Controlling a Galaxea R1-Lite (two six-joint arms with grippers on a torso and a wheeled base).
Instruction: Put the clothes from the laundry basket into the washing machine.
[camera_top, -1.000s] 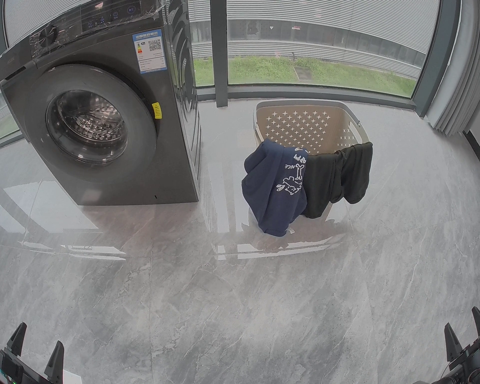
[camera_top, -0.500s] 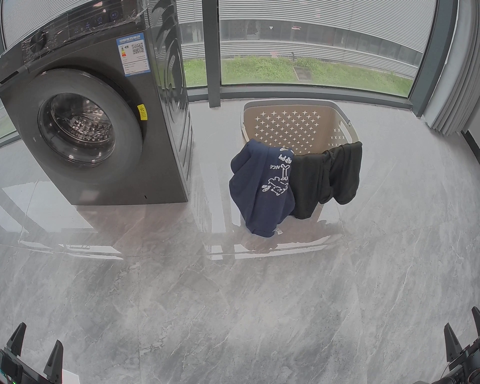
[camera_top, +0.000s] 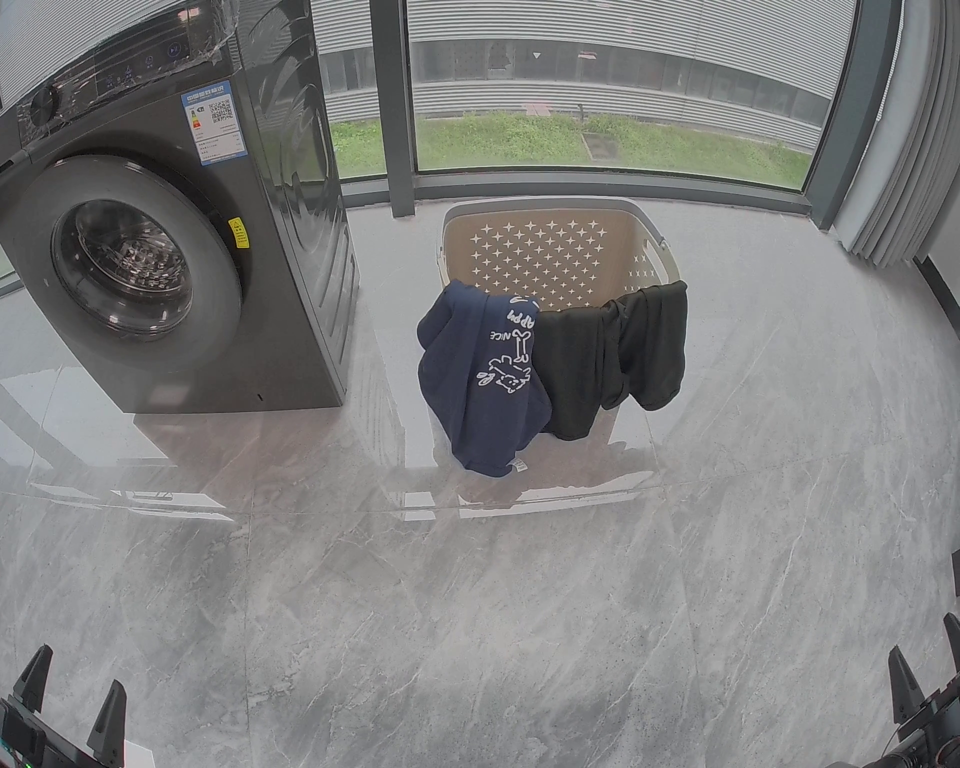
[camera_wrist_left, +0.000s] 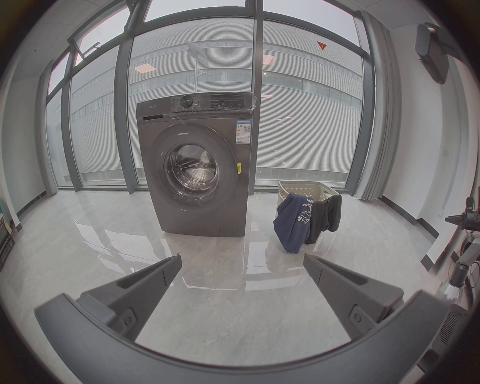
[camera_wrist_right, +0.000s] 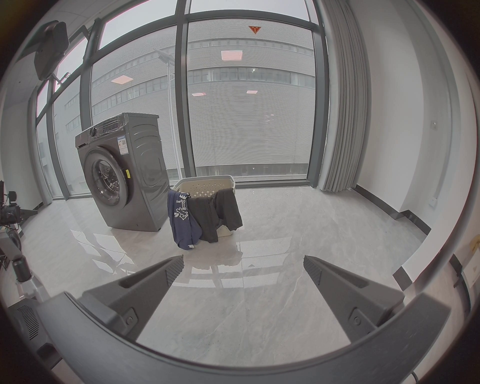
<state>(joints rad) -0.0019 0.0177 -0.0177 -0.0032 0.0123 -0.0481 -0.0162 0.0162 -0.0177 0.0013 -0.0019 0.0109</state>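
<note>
Two garments over beige plastic laundry basket (camera_top: 545, 255) rim, navy printed shirt (camera_top: 480, 395), black top (camera_top: 612, 362), grey washing machine (camera_top: 285, 270) left, left end effector (camera_wrist_left: 241, 260) and right end effector (camera_wrist_right: 242, 260) apart

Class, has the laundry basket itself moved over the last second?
No. The basket and the washing machine beside it both slid left together in the head view, so the camera turned; the basket keeps its place by the machine.

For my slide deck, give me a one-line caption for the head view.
Navy shirt and black garment draped over the laundry basket rim, beside the washing machine.
</note>
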